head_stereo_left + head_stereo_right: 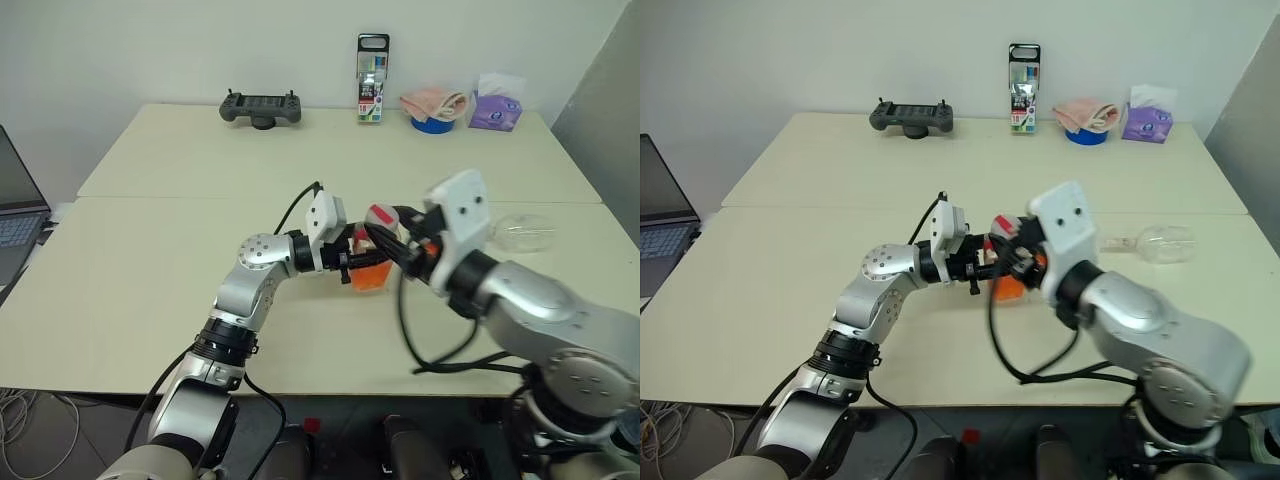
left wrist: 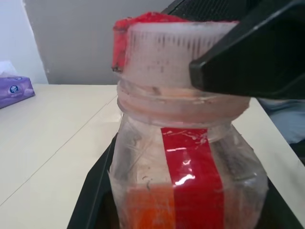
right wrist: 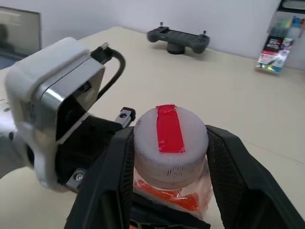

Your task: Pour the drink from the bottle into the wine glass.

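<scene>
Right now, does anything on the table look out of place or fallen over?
Yes. The wine glass lies on its side near the table's right edge, not upright, so it cannot take a pour as it is. The bottle is held upright by the left gripper, its cap on, between the right gripper's fingers. No spill shows.

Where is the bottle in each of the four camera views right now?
Left eye view: the bottle sits mid-table between the two grippers.
Right eye view: the bottle is at centre, partly behind the right gripper.
Left wrist view: it stands close up, cap at top, drink low inside.
Right wrist view: seen from above, cap between the black fingers.
Shared landmark: the red strip on the cap and body.
</scene>
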